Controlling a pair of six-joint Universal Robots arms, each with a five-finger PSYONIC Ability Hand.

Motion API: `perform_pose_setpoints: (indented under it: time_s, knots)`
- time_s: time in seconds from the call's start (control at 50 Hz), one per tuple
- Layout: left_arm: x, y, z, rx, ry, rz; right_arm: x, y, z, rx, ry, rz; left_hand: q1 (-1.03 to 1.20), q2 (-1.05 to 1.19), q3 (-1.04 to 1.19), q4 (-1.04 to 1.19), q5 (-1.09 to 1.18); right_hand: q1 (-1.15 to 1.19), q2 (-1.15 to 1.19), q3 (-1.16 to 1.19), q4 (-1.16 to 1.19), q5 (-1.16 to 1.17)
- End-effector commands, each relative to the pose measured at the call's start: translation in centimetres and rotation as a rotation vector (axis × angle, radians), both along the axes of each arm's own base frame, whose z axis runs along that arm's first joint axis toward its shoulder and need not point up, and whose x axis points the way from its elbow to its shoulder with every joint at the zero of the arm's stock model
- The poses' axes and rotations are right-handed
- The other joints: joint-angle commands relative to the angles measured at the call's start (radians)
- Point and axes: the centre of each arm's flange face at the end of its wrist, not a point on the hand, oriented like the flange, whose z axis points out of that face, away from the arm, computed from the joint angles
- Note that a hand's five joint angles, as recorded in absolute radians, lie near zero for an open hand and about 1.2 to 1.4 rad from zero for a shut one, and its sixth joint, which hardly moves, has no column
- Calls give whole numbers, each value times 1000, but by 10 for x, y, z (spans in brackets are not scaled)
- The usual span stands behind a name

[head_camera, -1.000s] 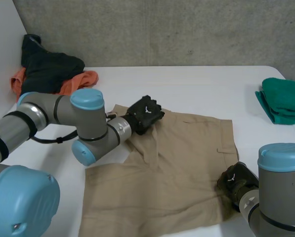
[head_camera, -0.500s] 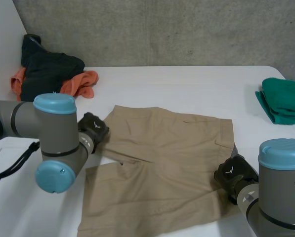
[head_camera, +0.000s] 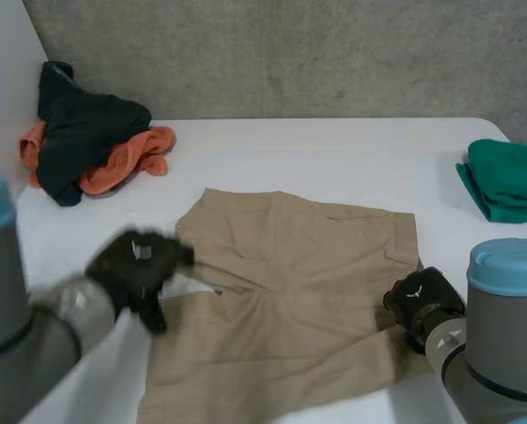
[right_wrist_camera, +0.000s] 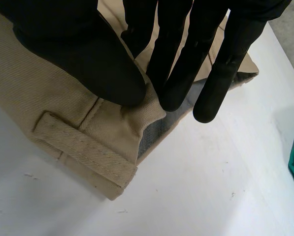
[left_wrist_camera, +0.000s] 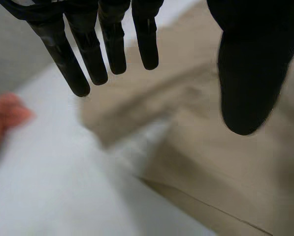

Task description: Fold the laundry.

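The khaki shorts lie spread on the desk, the right hand pinching their right near waistband corner while the left hand hovers open-fingered over their left edge, which it should grip squarely before both lift.

The left robot hand is showing matte black all over, with a small white mark sitting on its back. Up close, its fingers are looking slim and rod-like with rounded tips, and the thumb is looking much thicker. The left arm is coming through as a smooth grey tube. Over at the right robot hand, we're seeing the same black and the same white mark. The grey right arm is wearing a round light-blue cap, with a dark seam ringing the grey below it.
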Motion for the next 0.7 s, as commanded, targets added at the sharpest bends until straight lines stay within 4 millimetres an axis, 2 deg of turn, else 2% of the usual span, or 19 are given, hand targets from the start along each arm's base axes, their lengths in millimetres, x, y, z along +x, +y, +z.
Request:
perform_pose_setpoints:
  time_s: [0.02, 0.14, 0.2, 0.24, 0.3, 0.36, 0.42, 0.5, 0.54, 0.58, 0.6, 0.66, 0.7]
  knots:
    - [19, 71, -28, 197, -8, -134, 0, -2, 2, -15, -5, -5, 135, 139, 136, 135, 133, 213, 215, 197, 196, 184]
    - [14, 61, -44, 166, 7, -129, -1, -1, 5, -22, -9, -6, 138, 142, 139, 138, 136, 213, 215, 197, 196, 184]
    - [10, 51, -58, 174, -3, -122, -1, 0, 7, -23, -15, -9, 181, 186, 183, 182, 180, 213, 215, 197, 196, 184]
    - [10, 44, -69, 186, -30, -95, -3, 1, 10, -29, -22, -14, 453, 458, 454, 454, 452, 213, 215, 197, 196, 184]
    - [12, 40, -74, 180, -67, -56, -4, 2, 16, -47, -31, -18, 952, 956, 953, 952, 950, 213, 215, 197, 196, 184]
    - [12, 41, -69, 143, -92, -39, -6, 7, 26, -63, -22, -6, 953, 958, 955, 954, 952, 213, 215, 197, 196, 184]
    - [8, 52, -57, 94, -90, -72, -10, 16, 32, -42, 3, 8, 953, 958, 955, 954, 952, 213, 215, 197, 196, 184]
    - [13, 85, -51, 157, -147, -152, -22, 42, 33, 66, 131, 72, 953, 958, 955, 954, 952, 213, 215, 197, 196, 184]
    - [19, 104, -51, 249, -217, -202, -32, 62, 30, 139, 248, 144, 953, 958, 955, 954, 952, 213, 215, 197, 196, 184]
    - [22, 113, -49, 295, -250, -229, -36, 71, 29, 174, 304, 187, 953, 958, 955, 954, 952, 213, 215, 197, 196, 184]
    - [23, 115, -49, 305, -259, -237, -37, 72, 30, 173, 323, 211, 953, 958, 955, 954, 952, 213, 215, 197, 196, 184]
    - [16, 103, -42, 252, -220, -228, -33, 67, 32, 141, 292, 222, 953, 958, 955, 954, 952, 213, 215, 197, 196, 184]
    - [6, 86, -35, 165, -168, -214, -26, 56, 37, 75, 238, 216, 953, 958, 955, 954, 952, 213, 215, 197, 196, 184]
